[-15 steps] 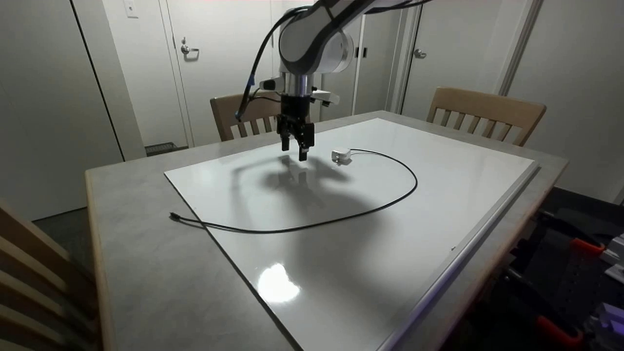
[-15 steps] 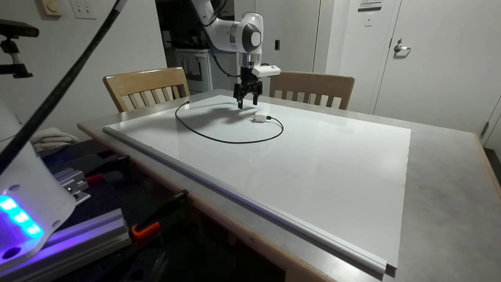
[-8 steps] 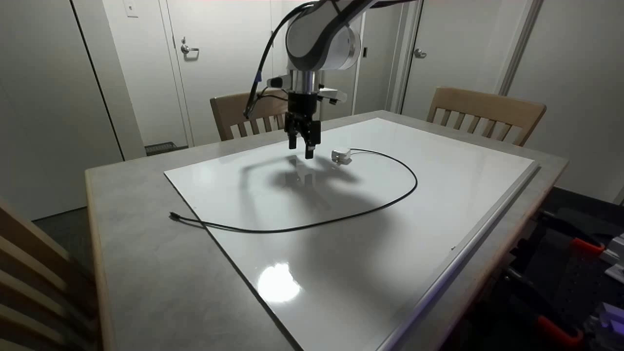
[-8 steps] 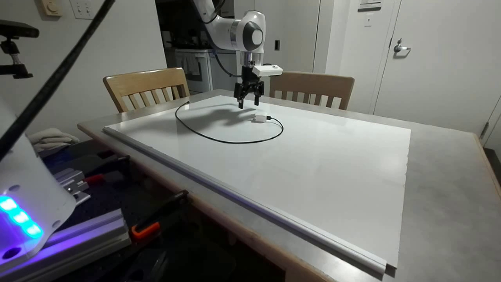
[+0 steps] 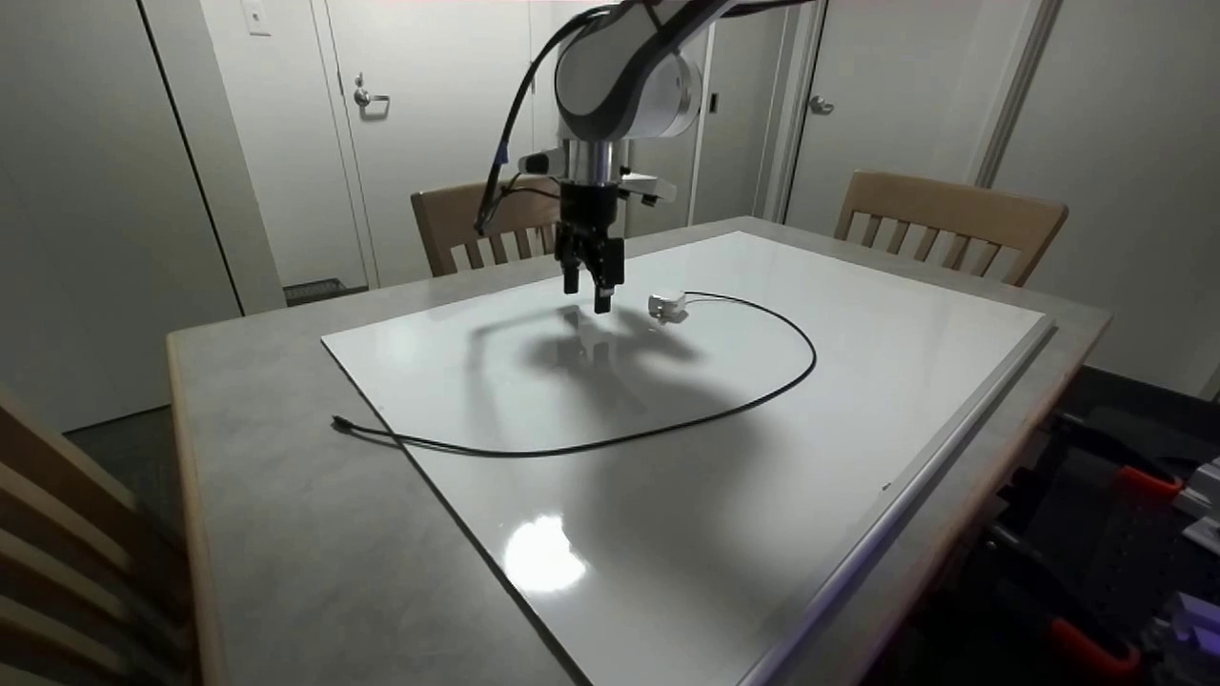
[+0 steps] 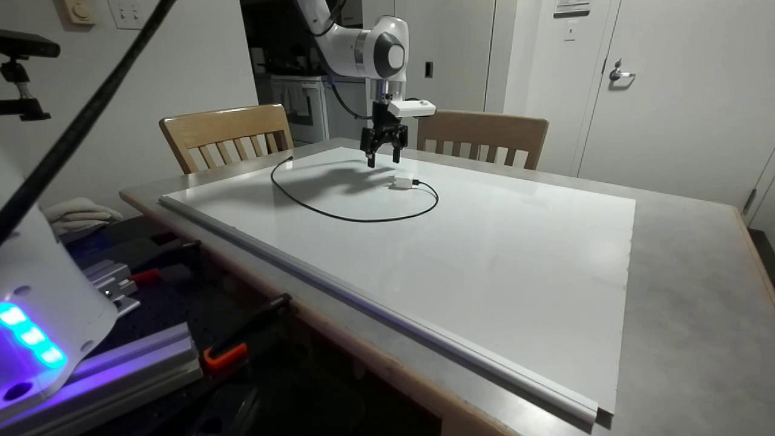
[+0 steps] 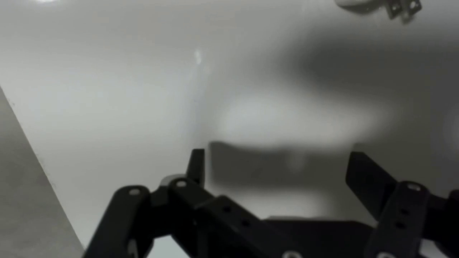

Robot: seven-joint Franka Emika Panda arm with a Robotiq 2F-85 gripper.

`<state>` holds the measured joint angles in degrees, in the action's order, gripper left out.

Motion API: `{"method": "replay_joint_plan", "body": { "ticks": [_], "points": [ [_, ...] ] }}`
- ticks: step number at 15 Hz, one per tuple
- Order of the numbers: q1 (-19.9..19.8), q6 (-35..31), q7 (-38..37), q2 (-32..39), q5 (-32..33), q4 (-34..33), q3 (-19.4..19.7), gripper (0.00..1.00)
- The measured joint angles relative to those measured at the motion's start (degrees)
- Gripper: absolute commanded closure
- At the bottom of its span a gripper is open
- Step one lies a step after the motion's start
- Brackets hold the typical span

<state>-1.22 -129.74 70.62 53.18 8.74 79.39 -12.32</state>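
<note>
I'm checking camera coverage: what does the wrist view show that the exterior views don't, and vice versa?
Only the wrist view shows that the metal prongs of the white wall charger have holes.
Only the exterior views show the black charging cable, the wooden chairs and the robot arm.
Shared: the open, empty gripper, the whiteboard below it, the gray tabletop and the charger, which the wrist view cuts off at its top edge.

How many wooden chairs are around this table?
3. In an exterior view, one chair stands beyond the robot arm, another chair at the far right, and a third chair at the near left, partly cut off. Others may be hidden.
</note>
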Motion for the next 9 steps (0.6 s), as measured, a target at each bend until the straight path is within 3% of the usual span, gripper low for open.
{"method": "replay_joint_plan", "body": {
  "ticks": [7, 9],
  "points": [
    [0.1, 10.4, -0.1, -3.7, 0.0, 1.1, 0.3, 0.00],
    [0.2, 10.7, 0.1, -5.6, 1.1, 3.0, 0.7, 0.00]
  ]
}}
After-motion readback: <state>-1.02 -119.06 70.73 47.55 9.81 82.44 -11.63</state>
